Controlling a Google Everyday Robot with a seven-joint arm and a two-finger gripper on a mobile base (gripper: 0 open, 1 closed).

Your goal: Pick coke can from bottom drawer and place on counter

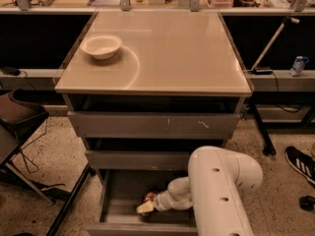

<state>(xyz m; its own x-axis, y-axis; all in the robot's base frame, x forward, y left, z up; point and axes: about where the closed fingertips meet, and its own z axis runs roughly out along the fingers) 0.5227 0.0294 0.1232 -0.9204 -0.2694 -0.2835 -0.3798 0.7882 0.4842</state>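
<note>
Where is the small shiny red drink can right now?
The red can lies inside the open grey bottom drawer, low in the camera view, just beside the gripper reaching into it.

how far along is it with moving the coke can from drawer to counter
Done: the bottom drawer is open. In hand: the gripper is inside it, right at the coke can; it isn't gripped yet. Left: lifting the can out onto the counter.

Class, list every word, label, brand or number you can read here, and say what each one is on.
No text can be read.
The coke can, beside the end effector in the bottom drawer: markings too blurred.
The blue-and-white item at far right: too blurred.
</note>
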